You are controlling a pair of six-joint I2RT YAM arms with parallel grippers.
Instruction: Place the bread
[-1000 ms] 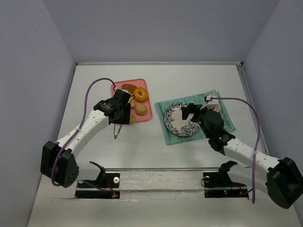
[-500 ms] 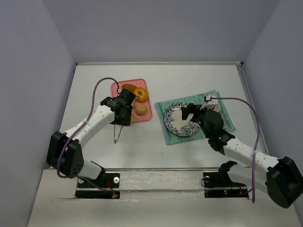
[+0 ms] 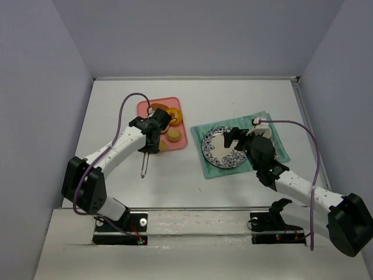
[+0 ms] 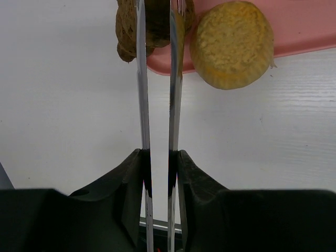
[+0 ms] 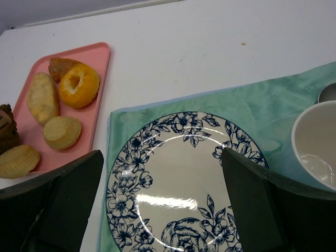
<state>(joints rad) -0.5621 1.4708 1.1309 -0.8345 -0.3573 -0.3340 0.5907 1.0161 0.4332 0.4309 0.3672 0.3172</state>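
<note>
Left end effector clamps the tongs onto bread at the tray edge, likely for lifting, while the right end effector waits spread above the plate.

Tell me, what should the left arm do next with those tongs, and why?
Probably lift straight up a little. The left hand is shut on the tongs, whose blades close around a brown bread piece at the edge of the pink tray; the flowered plate sits empty to the right.

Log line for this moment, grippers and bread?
left gripper: shut on tongs | tongs: tips at brown bread, pink tray edge | right gripper: open over plate
</note>
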